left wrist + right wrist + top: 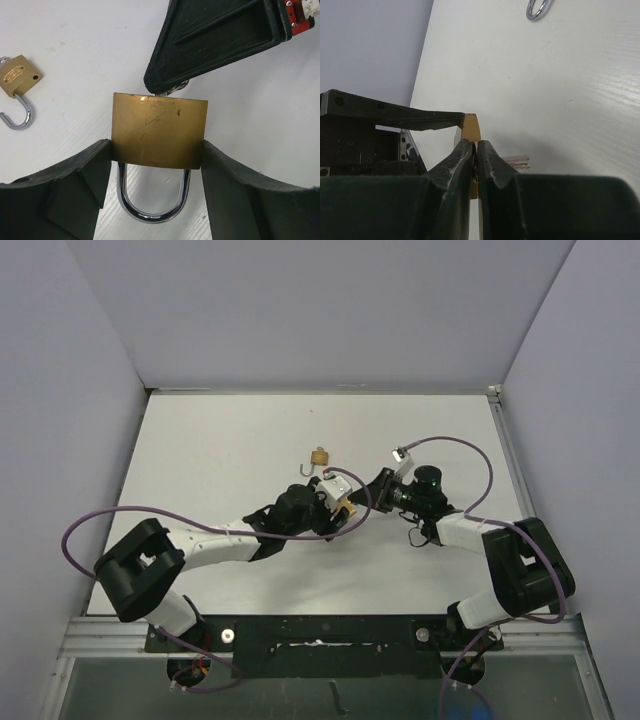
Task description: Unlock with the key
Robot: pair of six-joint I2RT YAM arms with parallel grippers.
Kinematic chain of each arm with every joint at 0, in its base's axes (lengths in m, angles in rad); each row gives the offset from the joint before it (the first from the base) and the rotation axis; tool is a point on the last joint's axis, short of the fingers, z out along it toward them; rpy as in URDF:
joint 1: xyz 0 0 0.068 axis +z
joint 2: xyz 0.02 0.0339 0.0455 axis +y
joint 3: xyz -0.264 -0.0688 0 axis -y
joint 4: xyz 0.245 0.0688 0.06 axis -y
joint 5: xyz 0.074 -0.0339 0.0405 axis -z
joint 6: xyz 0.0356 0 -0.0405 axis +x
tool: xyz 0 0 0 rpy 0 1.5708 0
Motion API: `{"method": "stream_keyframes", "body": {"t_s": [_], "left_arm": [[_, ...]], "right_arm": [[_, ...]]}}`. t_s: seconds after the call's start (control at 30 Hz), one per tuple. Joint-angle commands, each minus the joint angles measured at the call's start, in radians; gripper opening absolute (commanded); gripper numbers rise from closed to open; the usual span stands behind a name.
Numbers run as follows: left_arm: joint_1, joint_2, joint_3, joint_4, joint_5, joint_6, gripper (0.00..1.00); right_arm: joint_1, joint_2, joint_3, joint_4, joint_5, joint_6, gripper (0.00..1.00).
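L gripper [156, 150] is clamping the scuffed rectangular brass padlock [159, 127] by its side edges, chrome shackle [150, 207] pointing back between the fingers. R gripper [475, 147] is pinching the small silver metal key [171, 90] tight, just beyond L fingertips at the lock's far face. Lock's prob. heavy, rigid, slick; key's thin, so grip its bow flat.

White table [230, 440], pale lavender walls [320, 310] (on three sides), soft even light
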Motion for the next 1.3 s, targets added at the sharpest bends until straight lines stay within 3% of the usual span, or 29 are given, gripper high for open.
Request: {"method": "stream_keyframes", "body": {"t_s": [0.0, 0.33, 0.57, 0.9, 1.27], "left_arm": [[-0.047, 0.012, 0.082, 0.228, -0.066, 0.002, 0.00], [-0.111, 0.076, 0.144, 0.178, -0.185, -0.032, 0.00], [-0.128, 0.093, 0.183, 0.124, -0.208, -0.062, 0.00], [-0.159, 0.118, 0.216, 0.070, -0.246, -0.071, 0.00], [-0.179, 0.128, 0.224, 0.056, -0.265, -0.070, 0.00]], "right_arm": [[0.003, -0.022, 0.101, -0.159, 0.016, 0.005, 0.00], [0.039, -0.081, 0.268, -0.594, 0.145, -0.010, 0.00], [0.075, -0.083, 0.328, -0.762, 0.216, 0.010, 0.00], [0.083, -0.077, 0.367, -0.888, 0.275, 0.069, 0.00], [0.089, -0.106, 0.370, -0.893, 0.283, 0.083, 0.00]]}}
